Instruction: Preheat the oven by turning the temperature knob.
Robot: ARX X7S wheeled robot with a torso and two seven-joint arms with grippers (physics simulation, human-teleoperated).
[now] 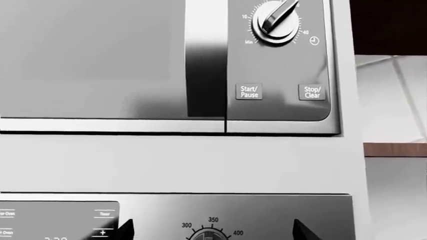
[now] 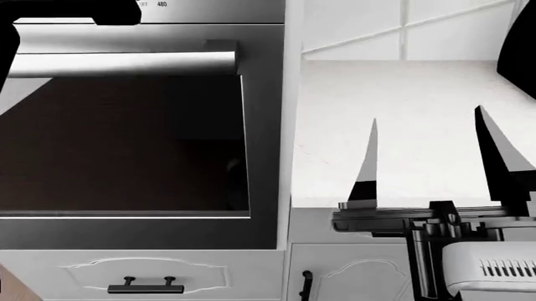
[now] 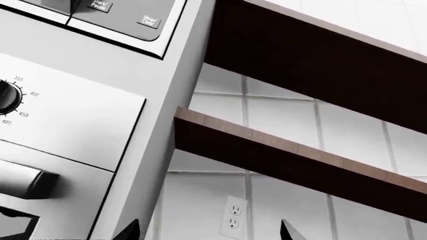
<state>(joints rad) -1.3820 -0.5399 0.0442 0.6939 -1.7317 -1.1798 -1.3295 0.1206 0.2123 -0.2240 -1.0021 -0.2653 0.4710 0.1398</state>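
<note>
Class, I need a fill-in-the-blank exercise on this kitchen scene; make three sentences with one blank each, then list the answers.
1. The button beside Start/Pause reads Stop/____.
2. The oven door glass looks ____ in colour.
3. The right gripper hovers over the white ____, touching nothing.

Answers: Clear; dark; countertop

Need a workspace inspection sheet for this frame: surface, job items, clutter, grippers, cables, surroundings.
Surface: white countertop right of the oven, a black object on it at the right edge.
Job items: oven, dark glass door shut, silver bar handle across its top; temperature knob marked 300, 350, 400, at the left wrist view's bottom edge.
Clutter: black object at the countertop's right edge.
Grippers: left gripper open, tips either side of the temperature knob, contact unclear; right gripper open, above the countertop, holding nothing.
Cables: nothing seen.
Surroundings: microwave above the oven with timer dial; white drawers below; tiled wall with wall outlet; dark wooden shelves.
</note>
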